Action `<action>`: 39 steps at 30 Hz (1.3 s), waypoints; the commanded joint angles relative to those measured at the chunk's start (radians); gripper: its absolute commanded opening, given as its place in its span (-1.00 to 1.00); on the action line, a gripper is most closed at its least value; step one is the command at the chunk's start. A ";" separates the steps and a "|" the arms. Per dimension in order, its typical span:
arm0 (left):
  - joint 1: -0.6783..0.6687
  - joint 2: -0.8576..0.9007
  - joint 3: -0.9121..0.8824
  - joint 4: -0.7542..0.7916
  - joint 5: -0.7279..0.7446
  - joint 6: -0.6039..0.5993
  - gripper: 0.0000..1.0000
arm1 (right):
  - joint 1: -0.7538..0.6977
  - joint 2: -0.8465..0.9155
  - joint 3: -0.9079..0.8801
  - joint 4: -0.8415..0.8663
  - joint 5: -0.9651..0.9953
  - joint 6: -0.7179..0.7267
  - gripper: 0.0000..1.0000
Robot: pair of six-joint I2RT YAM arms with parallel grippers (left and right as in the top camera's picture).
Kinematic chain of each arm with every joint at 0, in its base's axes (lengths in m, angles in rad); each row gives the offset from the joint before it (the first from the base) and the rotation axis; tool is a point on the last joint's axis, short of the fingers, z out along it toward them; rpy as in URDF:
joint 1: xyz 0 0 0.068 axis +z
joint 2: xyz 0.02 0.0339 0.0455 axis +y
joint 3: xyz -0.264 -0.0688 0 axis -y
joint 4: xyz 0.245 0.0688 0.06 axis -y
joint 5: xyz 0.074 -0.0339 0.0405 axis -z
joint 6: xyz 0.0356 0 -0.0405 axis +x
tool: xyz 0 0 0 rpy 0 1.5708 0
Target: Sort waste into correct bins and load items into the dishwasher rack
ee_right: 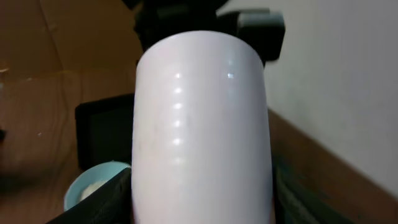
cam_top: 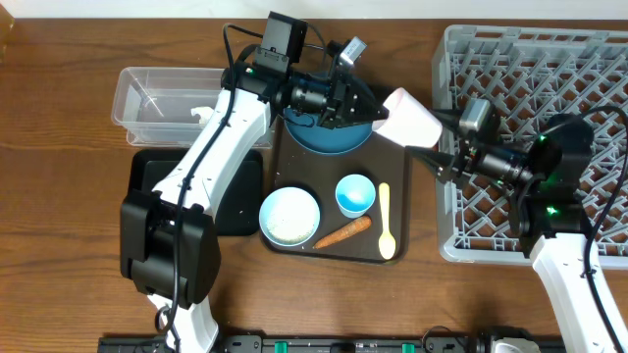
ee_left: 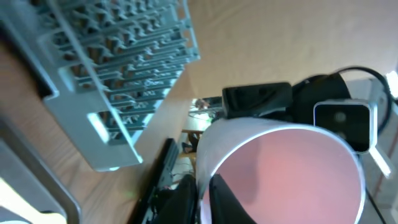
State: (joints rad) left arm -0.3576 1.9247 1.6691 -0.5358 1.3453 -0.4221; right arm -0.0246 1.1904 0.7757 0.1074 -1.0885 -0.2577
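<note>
Your left gripper (ee_left: 205, 194) pinches the pink cup (ee_left: 280, 168) by its rim for handover; right gripper (ee_right: 199, 198) straddles it (clamped? can't tell).

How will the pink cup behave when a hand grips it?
The pink cup shows glossy highlights, so it is probably slippery. Its thin wall suggests light weight. Being round, it would likely roll if laid down.

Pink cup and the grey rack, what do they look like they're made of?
The pink cup looks like smooth glossy plastic, going by the sharp light glints down its side. The grey rack is probably moulded matte plastic: uniform lattice, no shine.
</note>
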 commanded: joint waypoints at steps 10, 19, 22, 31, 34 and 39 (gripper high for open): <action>0.001 0.016 0.016 -0.236 -0.682 0.130 -0.66 | 0.011 0.006 0.013 -0.105 0.172 0.187 -0.20; 0.037 -0.028 0.016 -0.306 -0.819 0.168 -0.66 | 0.012 0.006 0.013 -0.233 0.285 0.220 -0.25; 0.037 -0.049 0.016 -0.265 -0.813 0.167 -0.66 | 0.012 0.005 0.013 -0.255 0.230 0.220 -0.31; 0.035 -0.055 0.016 -0.164 -0.547 0.166 -0.67 | 0.013 0.005 0.013 -0.266 0.052 0.220 -0.38; 0.035 -0.055 0.016 -0.161 -0.475 0.167 -0.68 | 0.013 0.005 0.013 -0.263 0.014 0.220 -0.39; 0.035 -0.055 0.016 -0.158 -0.309 0.167 -0.68 | 0.013 0.005 0.013 -0.253 0.004 0.220 -0.41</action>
State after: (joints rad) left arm -0.3218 1.8961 1.6703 -0.6983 0.8886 -0.2718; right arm -0.0246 1.1912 0.7757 -0.1501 -1.0370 -0.0505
